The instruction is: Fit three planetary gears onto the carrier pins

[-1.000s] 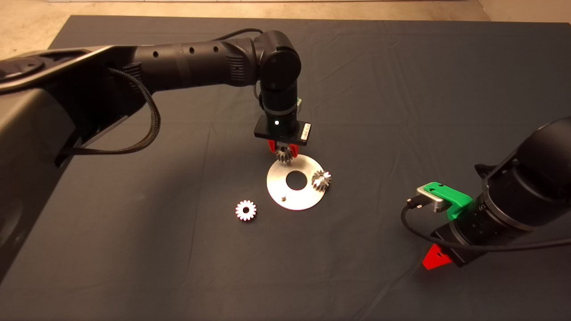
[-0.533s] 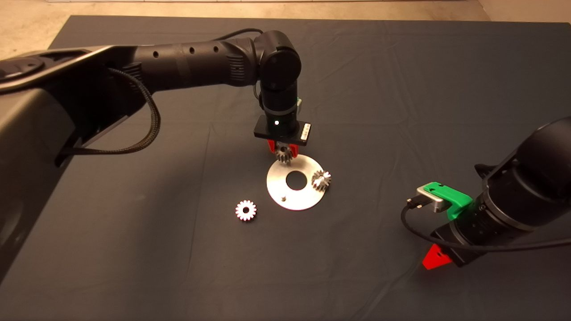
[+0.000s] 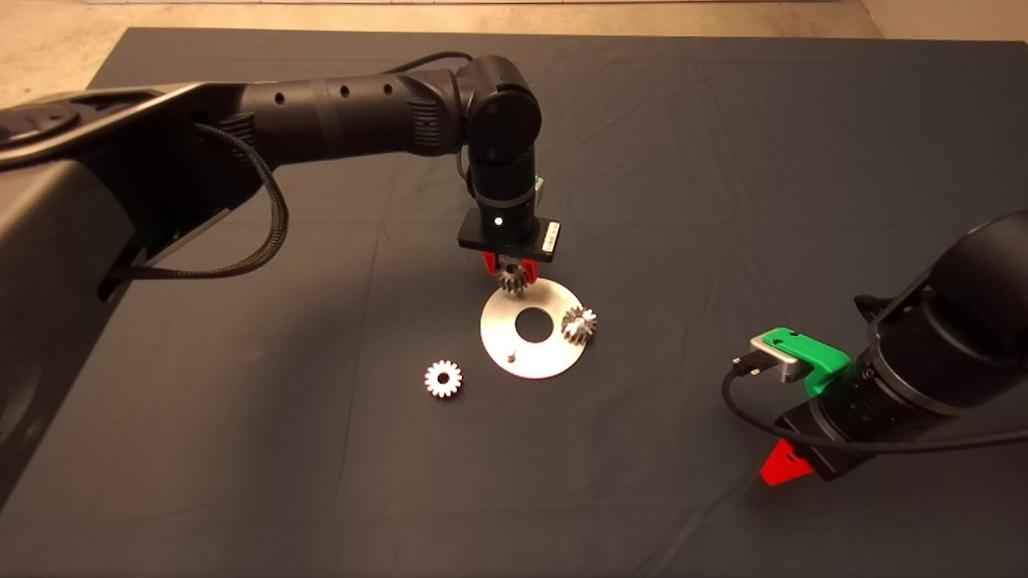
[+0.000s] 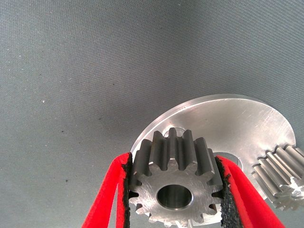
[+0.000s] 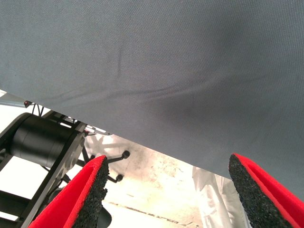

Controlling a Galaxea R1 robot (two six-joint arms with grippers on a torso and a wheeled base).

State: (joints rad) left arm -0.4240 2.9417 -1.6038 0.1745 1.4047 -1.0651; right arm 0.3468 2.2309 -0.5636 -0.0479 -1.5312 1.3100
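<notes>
A shiny silver disc (image 3: pixel 554 353) with a round centre hole lies mid-mat. My left gripper (image 3: pixel 511 269) hangs over its far rim, shut on a planetary gear (image 3: pixel 511 278); in the left wrist view that gear (image 4: pixel 175 183) sits clamped between the black pads, just above the disc (image 4: pixel 237 126). A second gear (image 3: pixel 578 323) sits at the disc's right edge, also seen as a toothed gear (image 4: pixel 280 175) beside the held one. One bare carrier pin (image 3: pixel 509 352) stands at the disc's near left. A third gear (image 3: pixel 442 378) lies flat on the mat left of the disc. My right gripper (image 5: pixel 168 190) is open, parked at lower right.
The dark mat (image 3: pixel 723 160) spreads wrinkled around the disc. The right arm (image 3: pixel 923 361) with its green bracket and cable sits at the lower right edge. The right wrist view shows the mat's edge (image 5: pixel 142 142) and floor with a black stand beyond.
</notes>
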